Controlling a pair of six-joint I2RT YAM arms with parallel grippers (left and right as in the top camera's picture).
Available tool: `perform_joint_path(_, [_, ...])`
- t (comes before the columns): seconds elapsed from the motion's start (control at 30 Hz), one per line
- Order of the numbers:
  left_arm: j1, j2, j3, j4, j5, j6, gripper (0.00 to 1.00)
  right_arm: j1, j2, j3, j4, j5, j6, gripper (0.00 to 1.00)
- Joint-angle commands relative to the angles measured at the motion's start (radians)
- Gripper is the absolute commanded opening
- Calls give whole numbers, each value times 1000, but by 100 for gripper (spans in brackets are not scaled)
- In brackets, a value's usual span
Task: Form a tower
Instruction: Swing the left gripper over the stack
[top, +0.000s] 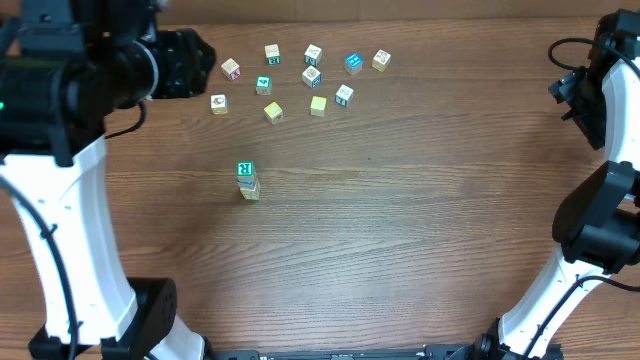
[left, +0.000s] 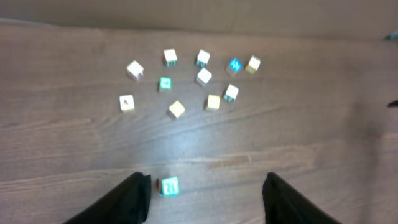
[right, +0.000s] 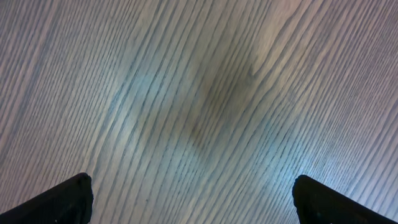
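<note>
Left gripper (left: 205, 186): jaws stood apart, empty, raised high.
Right gripper (right: 193, 186): jaws were spread wide, empty, facing down.

From above I see the tower (top: 247, 178) standing alone on the wood table (top: 420, 250), teal face up over a pale cube. 11 loose cubes (top: 311, 76) lie scattered well beyond it. My left arm (top: 60, 70) reaches beside that scatter, and the right arm (top: 600, 225) sits at the right edge.
</note>
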Motion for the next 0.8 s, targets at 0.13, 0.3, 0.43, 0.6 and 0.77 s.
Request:
perform_joint_path(0.13, [-45,97,-6,-52,-45,19,79,2,-49,25,1,11,-1,100])
perform_joint_path(0.3, [-71,130,-55,-52,-64,36,86,2,-49,25,1,10,-1,100])
perform_joint_path(0.43, [-92,135,-150,-52,-132,34,91,2,-49,25,1,10,-1,100])
perform_joint_path(0.6, [-98,135,-315,-52,-190,32,98,2,-49,25,1,10,-1,100])
perform_joint_path(0.77, [-102,135,-494,-4,-196,3,95,2,-49,25,1,10,-1,100])
